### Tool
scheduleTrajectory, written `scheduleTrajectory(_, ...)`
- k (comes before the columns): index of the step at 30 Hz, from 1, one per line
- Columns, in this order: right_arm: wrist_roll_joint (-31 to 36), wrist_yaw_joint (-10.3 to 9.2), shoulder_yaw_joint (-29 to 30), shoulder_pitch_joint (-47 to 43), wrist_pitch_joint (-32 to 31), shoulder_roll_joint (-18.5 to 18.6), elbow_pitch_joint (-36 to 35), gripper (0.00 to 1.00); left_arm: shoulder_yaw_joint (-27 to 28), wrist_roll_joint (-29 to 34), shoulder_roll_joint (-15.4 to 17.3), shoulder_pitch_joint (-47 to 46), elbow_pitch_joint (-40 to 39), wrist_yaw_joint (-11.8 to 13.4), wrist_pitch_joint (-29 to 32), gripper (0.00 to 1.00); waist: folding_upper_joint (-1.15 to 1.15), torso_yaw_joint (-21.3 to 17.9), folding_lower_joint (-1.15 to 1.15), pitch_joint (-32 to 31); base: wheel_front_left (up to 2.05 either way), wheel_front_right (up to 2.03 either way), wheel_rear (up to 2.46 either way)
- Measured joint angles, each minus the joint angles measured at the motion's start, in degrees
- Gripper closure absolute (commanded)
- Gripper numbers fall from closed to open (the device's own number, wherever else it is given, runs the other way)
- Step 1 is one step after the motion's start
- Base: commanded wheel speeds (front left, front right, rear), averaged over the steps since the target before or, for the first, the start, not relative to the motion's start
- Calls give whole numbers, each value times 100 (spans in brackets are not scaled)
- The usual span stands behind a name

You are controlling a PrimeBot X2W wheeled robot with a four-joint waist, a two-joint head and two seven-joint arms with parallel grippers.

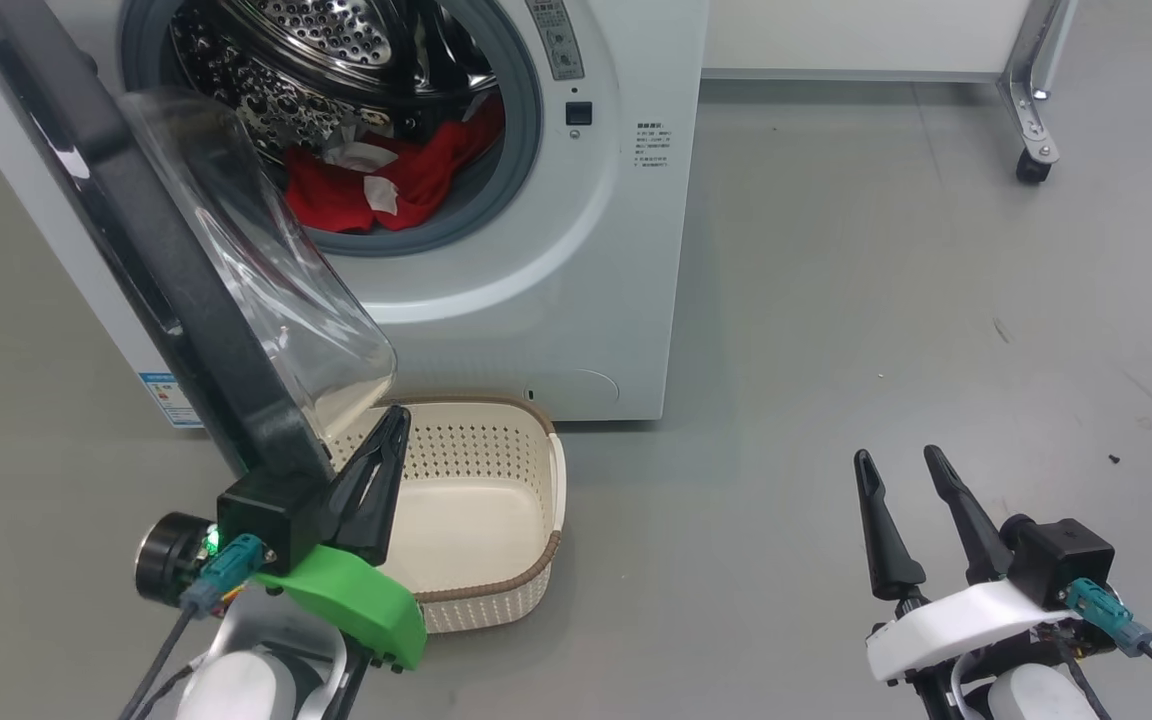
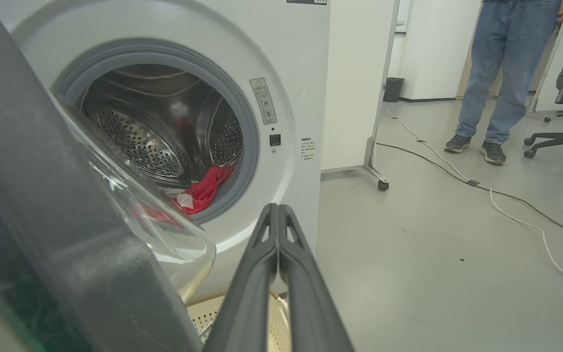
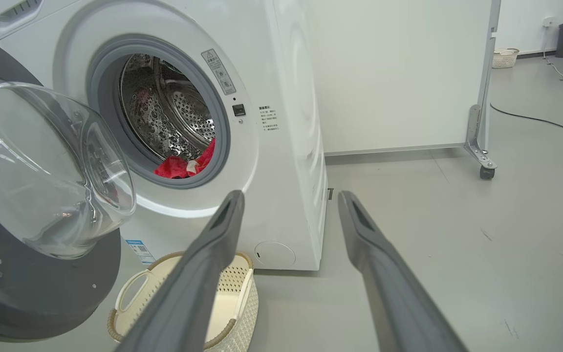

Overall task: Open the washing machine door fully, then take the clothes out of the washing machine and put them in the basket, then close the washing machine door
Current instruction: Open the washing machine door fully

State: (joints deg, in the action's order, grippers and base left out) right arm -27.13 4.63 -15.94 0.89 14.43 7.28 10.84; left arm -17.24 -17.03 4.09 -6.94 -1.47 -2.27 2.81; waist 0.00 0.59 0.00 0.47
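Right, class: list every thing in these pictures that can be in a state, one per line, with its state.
washing machine door, open, swung out to the left
washing machine, drum exposed, loaded
clothes, heaped inside the drum, not taken out
basket, upright on the floor before the machine, empty
left claw, shut, empty, by the door's lower edge
right claw, open, empty, over bare floor
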Motion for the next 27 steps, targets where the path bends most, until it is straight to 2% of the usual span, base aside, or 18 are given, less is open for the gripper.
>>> scheduleTrajectory(7, 15, 4, 33, 4, 0, 0, 11, 0, 70, -257, -43, 71, 270, 97, 171, 100, 0, -106, 0, 99, 0, 0, 0)
scheduleTrajectory(27, 108, 85, 227, 12, 0, -31, 77, 0, 250, -134, -31, 53, 661, 296, 162, 100, 0, -165, 0, 209, 0, 0, 0)
